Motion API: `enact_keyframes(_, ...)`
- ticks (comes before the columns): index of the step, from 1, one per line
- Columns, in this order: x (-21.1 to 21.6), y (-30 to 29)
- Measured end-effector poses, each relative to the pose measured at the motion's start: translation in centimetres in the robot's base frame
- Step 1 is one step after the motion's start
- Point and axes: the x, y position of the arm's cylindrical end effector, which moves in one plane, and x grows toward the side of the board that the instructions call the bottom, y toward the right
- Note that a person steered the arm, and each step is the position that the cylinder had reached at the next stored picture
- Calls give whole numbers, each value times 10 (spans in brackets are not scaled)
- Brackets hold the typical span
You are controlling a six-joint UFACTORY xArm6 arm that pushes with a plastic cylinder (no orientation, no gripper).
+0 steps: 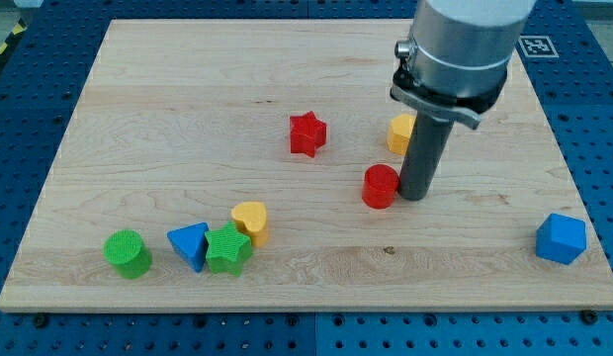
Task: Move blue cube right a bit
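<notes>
The blue cube (561, 238) sits near the board's right edge, low in the view. My tip (415, 196) stands on the board near the middle, far to the left of the blue cube and a little above it. The tip is right beside a red cylinder (381, 186), on its right side, touching or nearly so. A yellow block (400, 132) is partly hidden behind the rod.
A red star (307, 133) lies left of the rod. At lower left are a green cylinder (127, 254), a blue triangle (190, 244), a green star (227, 249) and a yellow heart (251, 220). The wooden board (188, 119) ends just right of the blue cube.
</notes>
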Motion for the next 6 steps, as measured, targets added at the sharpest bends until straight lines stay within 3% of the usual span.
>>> enact_keyframes(1, 29, 2)
enact_keyframes(3, 75, 93)
enact_keyframes(6, 75, 170)
